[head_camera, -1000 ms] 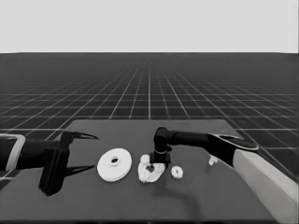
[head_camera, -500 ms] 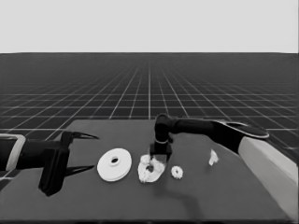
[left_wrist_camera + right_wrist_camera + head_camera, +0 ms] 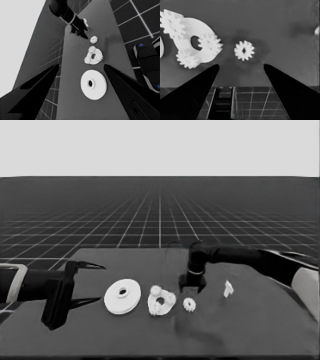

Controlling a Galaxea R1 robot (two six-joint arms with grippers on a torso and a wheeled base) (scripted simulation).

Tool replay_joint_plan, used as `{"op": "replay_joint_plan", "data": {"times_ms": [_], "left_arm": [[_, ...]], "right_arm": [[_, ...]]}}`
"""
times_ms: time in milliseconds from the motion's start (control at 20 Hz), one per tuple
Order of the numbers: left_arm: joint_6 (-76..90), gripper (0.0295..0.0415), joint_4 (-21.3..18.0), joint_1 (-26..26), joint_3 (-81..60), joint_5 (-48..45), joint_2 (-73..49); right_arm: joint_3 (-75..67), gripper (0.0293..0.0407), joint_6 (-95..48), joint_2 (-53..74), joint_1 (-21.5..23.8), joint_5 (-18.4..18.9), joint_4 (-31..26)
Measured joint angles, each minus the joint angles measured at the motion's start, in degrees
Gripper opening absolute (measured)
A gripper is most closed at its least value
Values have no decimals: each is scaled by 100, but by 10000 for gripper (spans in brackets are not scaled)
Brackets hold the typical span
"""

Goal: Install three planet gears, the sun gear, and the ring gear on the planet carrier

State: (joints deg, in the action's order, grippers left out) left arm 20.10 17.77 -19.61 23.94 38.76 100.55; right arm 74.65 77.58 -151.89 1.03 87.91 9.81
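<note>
Hovering just behind the last loose gear [image 3: 189,305], the right gripper [image 3: 192,287] hangs with its two fingers spread apart and nothing between them; in the right wrist view that gear [image 3: 244,50] lies flat in the gap ahead of the fingertips; three gears already sit on the smaller round part [image 3: 161,301], so the middle gear looks to be the step in hand; next the gripper should drop over the loose gear, at about four o'clock from the smaller round part, close on it, and carry it to the open centre hole; the larger round part [image 3: 122,296] waits at nine o'clock; the left gripper [image 3: 86,282] is parked, fingers apart, at the table's left end; no writing is readable.
</note>
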Motion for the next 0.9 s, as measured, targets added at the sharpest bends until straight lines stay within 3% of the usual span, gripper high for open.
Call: {"op": "replay_joint_plan", "data": {"times_ms": [300,350,450,800,900], "left_arm": [[0,385,0,0,0,0,0],[0,385,0,0,0,0,0],[0,385,0,0,0,0,0],[0,385,0,0,0,0,0],[0,385,0,0,0,0,0]], "right_arm": [[-111,385,-76,177,12,-11,-14],[74,385,-188,124,-457,-150,482],[387,385,-359,30,-973,-333,915],[602,385,-469,-38,-1191,-454,1115],[605,314,-470,-39,-1194,-455,1118]]}}
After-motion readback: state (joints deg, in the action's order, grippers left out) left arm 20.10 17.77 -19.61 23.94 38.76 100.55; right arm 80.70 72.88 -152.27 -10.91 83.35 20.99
